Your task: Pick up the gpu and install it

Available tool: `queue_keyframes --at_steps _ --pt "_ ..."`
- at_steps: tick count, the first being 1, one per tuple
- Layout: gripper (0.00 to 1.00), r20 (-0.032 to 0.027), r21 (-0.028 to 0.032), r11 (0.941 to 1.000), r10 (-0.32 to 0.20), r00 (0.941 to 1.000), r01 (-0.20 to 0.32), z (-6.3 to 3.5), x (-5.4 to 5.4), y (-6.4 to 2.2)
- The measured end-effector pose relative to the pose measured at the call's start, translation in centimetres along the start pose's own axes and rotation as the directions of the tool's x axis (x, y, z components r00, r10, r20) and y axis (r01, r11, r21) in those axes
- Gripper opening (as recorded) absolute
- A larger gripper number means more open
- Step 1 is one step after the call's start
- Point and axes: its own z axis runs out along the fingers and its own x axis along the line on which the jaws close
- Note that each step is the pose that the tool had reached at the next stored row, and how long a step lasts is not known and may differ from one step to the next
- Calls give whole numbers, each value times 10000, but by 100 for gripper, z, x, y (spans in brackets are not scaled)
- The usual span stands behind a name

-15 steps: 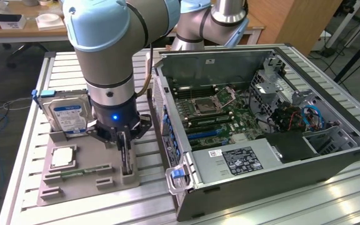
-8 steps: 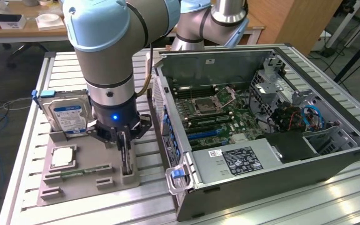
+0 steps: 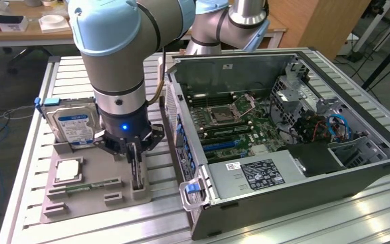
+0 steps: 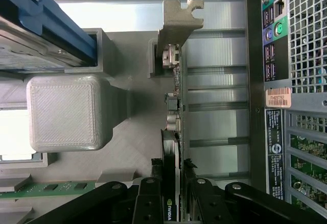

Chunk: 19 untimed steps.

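Arm [image 3: 117, 61] points straight down, end effector [image 3: 135, 155] fingers clamped.

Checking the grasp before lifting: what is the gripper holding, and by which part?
The gpu, pinched across its upper edge, away from the silver bracket; it stands in the grey holder.

Your grey plastic holder tray [image 3: 93, 198] sits on the slatted aluminium table [image 3: 29, 152], at the exterior view's left of the open black computer case [image 3: 357, 168]. In it, the thin dark gpu card [image 3: 136, 173] stands on edge nearest the case, with the blue-labelled silver hard drive [image 3: 73, 127] behind.
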Motion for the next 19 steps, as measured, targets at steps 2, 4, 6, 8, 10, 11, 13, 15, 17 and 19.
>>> queue_keyframes --at_steps 2,4,6,8,10,11,13,15,17,19 --pt "26 0 0 10000 0 10000 0 0 0 0" --pt "26 1 -2 10000 0 10000 0 -1 0 0" --pt "26 2 -2 10000 0 10000 0 -20 -1 1" --pt "26 0 0 10000 0 10000 0 -40 -1 2" --pt "26 0 1 10000 0 10000 0 -50 -1 2" --pt "26 0 0 10000 0 10000 0 -58 -2 2" --pt "26 2 -2 10000 0 10000 0 -64 -2 3" --pt "26 -2 2 10000 0 10000 0 -92 -2 4" --pt "26 -1 1 10000 0 10000 0 -121 -3 5" --pt "26 0 -1 10000 0 10000 0 -138 -3 6"
